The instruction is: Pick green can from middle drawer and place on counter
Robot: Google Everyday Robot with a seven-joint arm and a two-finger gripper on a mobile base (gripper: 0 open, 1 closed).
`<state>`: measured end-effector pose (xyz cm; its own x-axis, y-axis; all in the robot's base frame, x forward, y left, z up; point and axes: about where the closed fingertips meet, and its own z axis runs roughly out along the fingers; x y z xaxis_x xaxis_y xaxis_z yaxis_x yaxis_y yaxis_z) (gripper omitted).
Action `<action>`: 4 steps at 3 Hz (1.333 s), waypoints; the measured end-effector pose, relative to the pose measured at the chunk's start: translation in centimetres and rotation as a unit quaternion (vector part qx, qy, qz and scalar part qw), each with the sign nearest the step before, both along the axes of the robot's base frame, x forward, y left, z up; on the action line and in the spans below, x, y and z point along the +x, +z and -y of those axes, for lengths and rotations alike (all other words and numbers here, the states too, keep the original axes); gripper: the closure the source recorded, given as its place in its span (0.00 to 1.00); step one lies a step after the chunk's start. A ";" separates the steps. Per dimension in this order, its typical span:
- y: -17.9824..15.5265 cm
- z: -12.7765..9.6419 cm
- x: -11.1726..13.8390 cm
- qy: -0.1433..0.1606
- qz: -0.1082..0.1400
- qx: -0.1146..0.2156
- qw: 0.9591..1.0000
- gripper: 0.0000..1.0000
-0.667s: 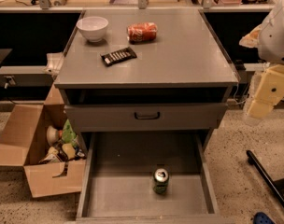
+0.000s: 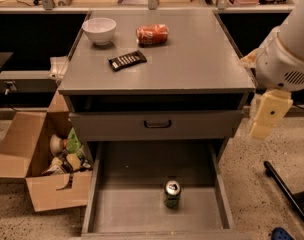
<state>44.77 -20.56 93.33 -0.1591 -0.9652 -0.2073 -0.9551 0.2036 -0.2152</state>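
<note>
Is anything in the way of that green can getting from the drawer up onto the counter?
Nothing visible. The green can stands alone in the open middle drawer, with open space above it. The end effector hangs right of the counter.

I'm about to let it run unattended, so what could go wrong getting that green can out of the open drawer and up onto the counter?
The gripper hangs right of the counter, far from the green can; swinging across, it might clip the counter's edge. The can stands upright on the bare floor of the middle drawer, so a nudge could topple it. Placing it could bump the bowl or red can.
</note>
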 end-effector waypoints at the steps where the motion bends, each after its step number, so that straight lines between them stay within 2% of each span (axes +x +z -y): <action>1: -6.3 -1.5 0.9 0.041 -0.022 0.021 0.999 0.00; 2: -11.9 -3.0 0.9 0.050 -0.030 0.045 0.997 0.00; 3: -18.6 -4.1 0.6 0.040 -0.045 0.070 0.996 0.00; 4: -18.6 -4.1 0.6 0.040 -0.045 0.070 0.996 0.00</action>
<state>45.33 -16.45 74.69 -0.1079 -0.9383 -0.3285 -0.9835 0.1489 -0.1025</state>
